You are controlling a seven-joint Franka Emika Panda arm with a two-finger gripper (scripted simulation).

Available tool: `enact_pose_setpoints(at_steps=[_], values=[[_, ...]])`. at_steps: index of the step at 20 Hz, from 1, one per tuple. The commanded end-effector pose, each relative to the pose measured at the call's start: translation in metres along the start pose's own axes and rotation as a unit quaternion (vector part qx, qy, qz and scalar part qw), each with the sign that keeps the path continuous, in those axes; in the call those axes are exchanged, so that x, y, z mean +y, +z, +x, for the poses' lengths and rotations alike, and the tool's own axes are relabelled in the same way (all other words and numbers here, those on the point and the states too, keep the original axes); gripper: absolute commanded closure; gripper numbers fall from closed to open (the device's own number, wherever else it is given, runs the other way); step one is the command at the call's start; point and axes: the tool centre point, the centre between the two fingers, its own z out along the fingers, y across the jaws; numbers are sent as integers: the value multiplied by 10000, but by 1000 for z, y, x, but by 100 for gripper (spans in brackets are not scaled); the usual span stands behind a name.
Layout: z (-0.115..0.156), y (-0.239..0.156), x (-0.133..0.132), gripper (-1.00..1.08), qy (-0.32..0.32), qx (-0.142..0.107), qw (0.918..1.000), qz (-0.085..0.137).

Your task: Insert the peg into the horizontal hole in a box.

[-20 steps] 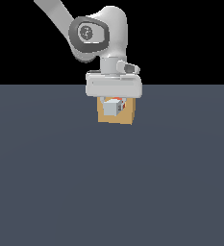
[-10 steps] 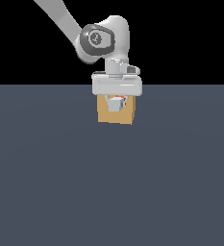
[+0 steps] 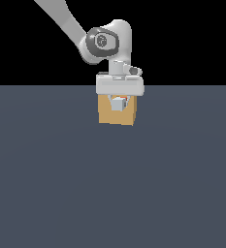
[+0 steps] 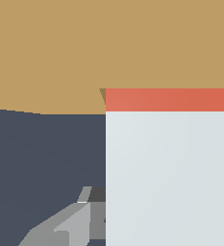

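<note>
The tan box (image 3: 115,116) stands on the dark floor just below the arm's hand. My gripper (image 3: 118,100) is shut on the peg (image 3: 118,104), whose white end faces the exterior camera in front of the box's face. In the wrist view the white half of the peg (image 4: 166,178) runs up to the box (image 4: 84,48). Only a short band of the red-orange half (image 4: 166,99) shows before it disappears into the hole (image 4: 103,94), of which only a dark sliver at the peg's edge is visible. A grey fingertip (image 4: 70,226) shows beside the peg.
The dark grey floor (image 3: 112,193) stretches flat all around the box. The arm's links (image 3: 104,41) rise above the box toward the exterior view's left.
The arm's wrist has shifted slightly toward the exterior view's right and a little lower. The gripper stays shut on the peg at the box; the box has not visibly moved.
</note>
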Motion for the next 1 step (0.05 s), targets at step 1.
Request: enact_pose_setpoints(at_steps=[1], values=[[8,-2,2,108,-9,47,10000,-41]])
